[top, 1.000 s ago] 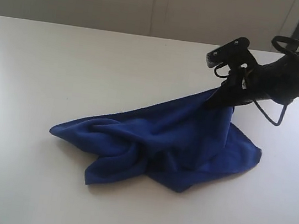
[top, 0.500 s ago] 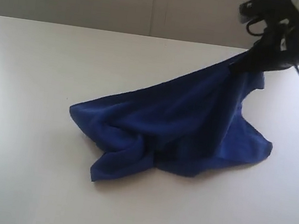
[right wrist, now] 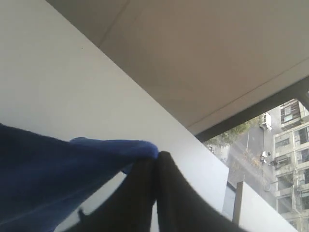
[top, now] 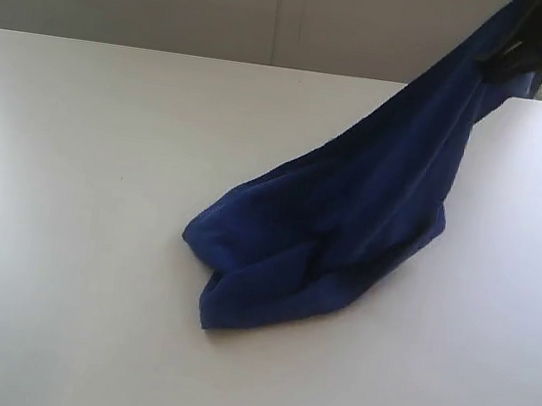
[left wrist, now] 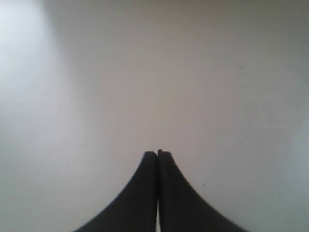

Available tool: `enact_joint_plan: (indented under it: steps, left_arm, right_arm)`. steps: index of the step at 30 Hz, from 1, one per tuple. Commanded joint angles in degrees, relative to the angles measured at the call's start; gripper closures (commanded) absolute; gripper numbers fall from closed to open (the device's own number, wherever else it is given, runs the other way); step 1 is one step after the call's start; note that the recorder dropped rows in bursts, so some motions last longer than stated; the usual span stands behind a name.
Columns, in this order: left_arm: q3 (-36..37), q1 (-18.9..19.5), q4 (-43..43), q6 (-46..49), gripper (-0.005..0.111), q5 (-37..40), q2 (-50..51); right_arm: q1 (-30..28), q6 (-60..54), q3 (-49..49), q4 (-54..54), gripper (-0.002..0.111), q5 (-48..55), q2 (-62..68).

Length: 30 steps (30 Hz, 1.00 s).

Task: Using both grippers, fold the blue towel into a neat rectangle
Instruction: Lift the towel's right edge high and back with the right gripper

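- Right gripper (right wrist: pixel 155 156) high, clenched on towel (top: pixel 349 224) corner; rest hanging below it, bunched on table (top: pixel 65 235).
- Left gripper (left wrist: pixel 157 153) clenched tight; only table beneath it.

Towel (top: pixel 350 214) hangs from right claw (right wrist: pixel 155 162) onto table (top: pixel 65 235).

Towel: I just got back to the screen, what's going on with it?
The right claw is shut on one end of the towel and holds that end high at the far right. The cloth hangs down in a slanted drape, and its lower end lies bunched on the table. No fold has been made yet. The left claw is shut and empty over bare tabletop, away from the towel.
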Motion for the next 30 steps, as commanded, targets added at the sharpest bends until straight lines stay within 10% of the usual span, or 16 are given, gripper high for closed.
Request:
enact_joint_plan:
  steps: [1, 30]
  left_arm:
    - [0.2, 0.2, -0.2, 0.0, 0.107, 0.0, -0.2]
    - [0.2, 0.2, -4.0, -3.7, 0.107, -4.5, -0.2]
  right_arm:
    - [2.2, -2.5, 0.2, -0.3, 0.108, 2.4, -3.5]
    - [2.7, -3.9, 0.2, 1.6, 0.108, 9.5, -4.6]
